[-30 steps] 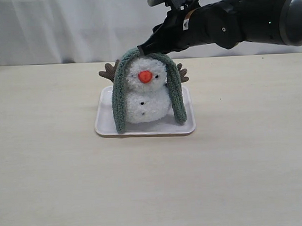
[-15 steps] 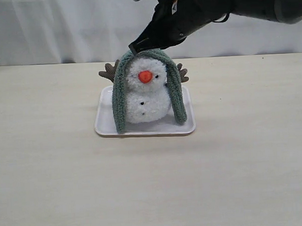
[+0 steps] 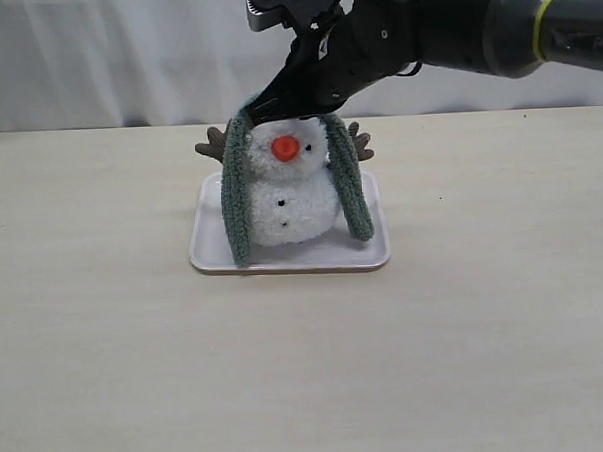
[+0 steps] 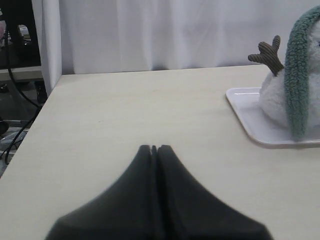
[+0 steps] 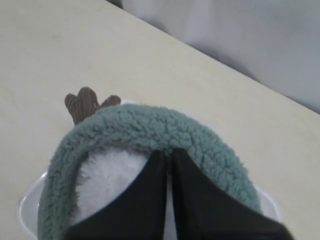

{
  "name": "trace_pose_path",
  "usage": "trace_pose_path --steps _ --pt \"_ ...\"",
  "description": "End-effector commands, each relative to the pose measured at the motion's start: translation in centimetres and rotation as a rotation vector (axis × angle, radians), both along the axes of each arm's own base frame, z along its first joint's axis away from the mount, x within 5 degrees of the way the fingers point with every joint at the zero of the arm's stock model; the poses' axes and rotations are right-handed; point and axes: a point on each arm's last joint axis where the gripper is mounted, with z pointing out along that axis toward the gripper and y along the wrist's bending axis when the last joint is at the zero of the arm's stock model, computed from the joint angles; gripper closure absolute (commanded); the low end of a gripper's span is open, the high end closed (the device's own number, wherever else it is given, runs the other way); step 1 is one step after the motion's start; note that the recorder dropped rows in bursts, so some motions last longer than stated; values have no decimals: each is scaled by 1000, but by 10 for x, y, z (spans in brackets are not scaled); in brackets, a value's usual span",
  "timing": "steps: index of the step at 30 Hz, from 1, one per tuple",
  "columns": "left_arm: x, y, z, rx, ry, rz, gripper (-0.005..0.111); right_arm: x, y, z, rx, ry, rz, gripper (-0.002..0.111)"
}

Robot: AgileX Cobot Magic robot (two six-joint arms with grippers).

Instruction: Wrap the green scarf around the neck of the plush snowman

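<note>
Green scarf (image 3: 236, 199): draped over head of plush snowman (image 3: 286, 212), both ends hanging to white tray (image 3: 211, 252); neck (image 3: 284, 179) not yet wrapped. Right gripper (image 3: 249, 116): jaws closed at scarf's top. Left gripper (image 4: 155, 148): closed, empty.

A pale wood-look tabletop (image 3: 308, 366) fills the lower three quarters of my exterior view, matte and evenly lit, with only soft shadows. Across the top of that frame a white curtain (image 3: 104, 54) hangs in loose vertical folds. My left wrist view shows the table's side edge, with dark equipment (image 4: 15, 30) and black cables (image 4: 22, 95) beyond it.
</note>
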Motion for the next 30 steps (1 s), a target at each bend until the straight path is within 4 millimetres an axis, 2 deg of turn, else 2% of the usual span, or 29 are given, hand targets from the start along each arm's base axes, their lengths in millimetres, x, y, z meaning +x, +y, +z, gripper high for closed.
trace_pose_path --steps 1,10,13,17,20,22,24,28,30 --pt "0 0 0 -4 -7 -1 107 9 4 -5 29 -66 8 104" --pt "0 0 0 -4 -7 -1 107 14 7 1 35 -172 36 104" --pt "0 0 0 -4 -7 -1 107 18 2 -2 39 -172 20 104" --pt "0 0 0 -4 -7 -1 107 28 -11 -21 37 -104 -41 104" --pt "0 0 0 -4 -7 -1 107 32 -10 -39 18 -70 -43 104" --pt "0 0 0 -4 -7 -1 107 32 -10 -41 18 -69 -42 104" --pt "0 0 0 -4 -7 -1 107 32 -10 -37 21 -75 -43 104" --pt "0 0 0 -4 -7 -1 107 25 -13 -10 44 -110 -45 104" --pt "0 0 0 -4 -7 -1 107 19 -16 3 56 -95 -59 97"
